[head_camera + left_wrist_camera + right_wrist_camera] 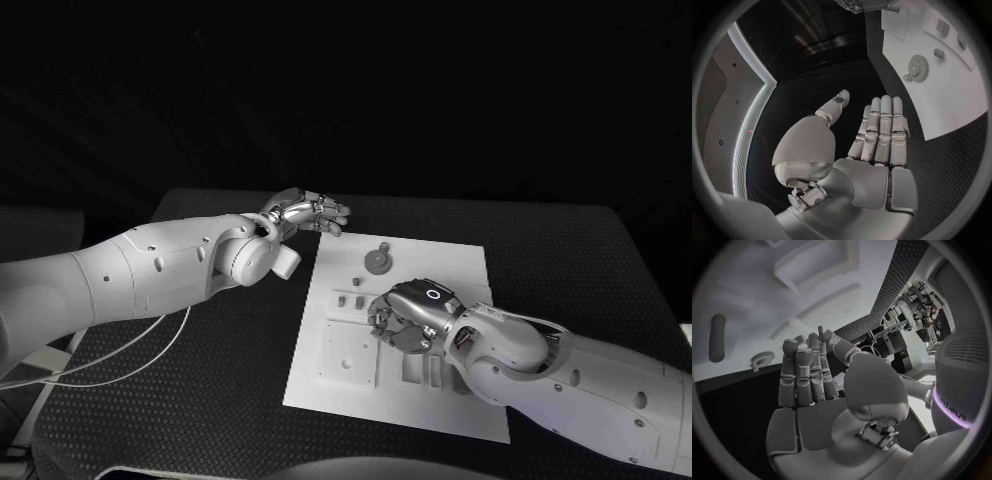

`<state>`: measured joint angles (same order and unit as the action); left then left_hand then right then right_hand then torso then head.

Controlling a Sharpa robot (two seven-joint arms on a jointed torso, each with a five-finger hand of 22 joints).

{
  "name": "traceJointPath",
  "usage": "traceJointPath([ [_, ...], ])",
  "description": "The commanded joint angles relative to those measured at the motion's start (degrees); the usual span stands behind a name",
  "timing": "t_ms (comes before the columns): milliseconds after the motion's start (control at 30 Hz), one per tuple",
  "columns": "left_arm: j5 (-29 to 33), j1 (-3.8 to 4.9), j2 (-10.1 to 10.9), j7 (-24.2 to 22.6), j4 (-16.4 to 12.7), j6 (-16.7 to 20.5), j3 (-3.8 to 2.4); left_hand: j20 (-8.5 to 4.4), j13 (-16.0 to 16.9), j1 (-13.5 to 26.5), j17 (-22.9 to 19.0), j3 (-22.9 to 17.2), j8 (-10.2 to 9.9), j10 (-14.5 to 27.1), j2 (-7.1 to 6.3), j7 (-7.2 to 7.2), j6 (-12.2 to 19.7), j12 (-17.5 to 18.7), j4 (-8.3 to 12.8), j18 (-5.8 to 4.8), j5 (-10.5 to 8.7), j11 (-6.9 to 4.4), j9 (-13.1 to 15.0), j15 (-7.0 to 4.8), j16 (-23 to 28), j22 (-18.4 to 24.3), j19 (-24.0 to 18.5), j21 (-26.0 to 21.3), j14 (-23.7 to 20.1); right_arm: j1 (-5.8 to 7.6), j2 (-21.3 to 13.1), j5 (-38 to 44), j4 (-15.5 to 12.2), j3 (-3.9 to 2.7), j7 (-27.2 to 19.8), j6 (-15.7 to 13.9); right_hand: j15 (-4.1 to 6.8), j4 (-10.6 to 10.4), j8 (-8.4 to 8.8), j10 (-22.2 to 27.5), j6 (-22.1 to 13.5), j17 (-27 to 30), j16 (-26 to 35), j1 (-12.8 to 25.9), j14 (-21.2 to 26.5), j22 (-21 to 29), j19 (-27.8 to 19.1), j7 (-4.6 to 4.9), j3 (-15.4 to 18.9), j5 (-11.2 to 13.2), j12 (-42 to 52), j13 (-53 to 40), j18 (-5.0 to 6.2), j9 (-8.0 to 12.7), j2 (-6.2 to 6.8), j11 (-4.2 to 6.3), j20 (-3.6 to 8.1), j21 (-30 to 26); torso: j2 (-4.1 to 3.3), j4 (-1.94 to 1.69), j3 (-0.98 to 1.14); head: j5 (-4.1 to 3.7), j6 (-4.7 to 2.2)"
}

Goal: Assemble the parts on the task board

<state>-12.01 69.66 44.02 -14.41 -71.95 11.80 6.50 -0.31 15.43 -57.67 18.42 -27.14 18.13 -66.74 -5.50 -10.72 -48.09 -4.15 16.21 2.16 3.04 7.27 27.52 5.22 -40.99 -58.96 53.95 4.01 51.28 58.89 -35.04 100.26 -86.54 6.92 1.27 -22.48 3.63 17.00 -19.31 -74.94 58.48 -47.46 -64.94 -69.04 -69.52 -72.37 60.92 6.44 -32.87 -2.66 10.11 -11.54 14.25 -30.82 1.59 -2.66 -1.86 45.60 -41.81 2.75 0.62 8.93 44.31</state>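
Task board point(332, 375) lies beneath our right hand point(408, 318), fingers curled; left hand point(306, 213) hovers spread, empty. We should lower gently onto one part, the gear point(378, 262).

White arms—silver hands point(307, 212), jointed fingers point(879, 131)—thin white cables trailing.

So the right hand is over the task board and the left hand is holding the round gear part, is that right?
Not quite. The left hand holds nothing: the left wrist view shows its fingers straight and its palm bare. The round gear part lies on the task board. The right hand is over the board, as you said.
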Motion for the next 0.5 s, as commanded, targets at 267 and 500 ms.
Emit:
traceJointPath([
  [267,0.23,0.15,-0.21,-0.5,0.01,-0.02,-0.06,0.24,-0.08,-0.08,0.13,0.24,0.26,0.13,0.51,0.15,0.23,0.06,-0.24,-0.02,-0.09,-0.16,-0.11,0.39,0.28,0.12,-0.15,-0.1,0.08,-1.18,1.07,1.65,0.61,0.31,-1.01,0.62,0.25,-0.06,-0.21,-0.36,0.18,-0.12,0.23,-0.84,-0.06,-0.11,-0.11,0.04,0.1,-0.2,-0.33,-0.11,0.75,-0.13,-0.05,0.19,0.42,0.4,0.0,-0.04,0.03,0.85,0.78],
  [500,0.23,0.23,-0.32,-0.46,-0.02,-0.11,-0.06,0.25,-0.08,-0.08,0.19,0.24,0.28,0.13,0.5,0.15,0.24,0.06,-0.24,-0.02,-0.09,-0.16,-0.12,0.39,0.33,0.15,-0.16,-0.09,0.08,-1.44,1.63,1.92,1.13,0.59,-0.97,0.77,0.25,-0.07,-0.2,-0.37,0.16,-0.16,0.25,-0.87,-0.06,-0.12,-0.09,0.04,0.1,-0.2,-0.37,-0.14,0.75,-0.17,-0.06,0.2,0.44,0.4,-0.02,0.04,0.02,1.09,0.94],
])
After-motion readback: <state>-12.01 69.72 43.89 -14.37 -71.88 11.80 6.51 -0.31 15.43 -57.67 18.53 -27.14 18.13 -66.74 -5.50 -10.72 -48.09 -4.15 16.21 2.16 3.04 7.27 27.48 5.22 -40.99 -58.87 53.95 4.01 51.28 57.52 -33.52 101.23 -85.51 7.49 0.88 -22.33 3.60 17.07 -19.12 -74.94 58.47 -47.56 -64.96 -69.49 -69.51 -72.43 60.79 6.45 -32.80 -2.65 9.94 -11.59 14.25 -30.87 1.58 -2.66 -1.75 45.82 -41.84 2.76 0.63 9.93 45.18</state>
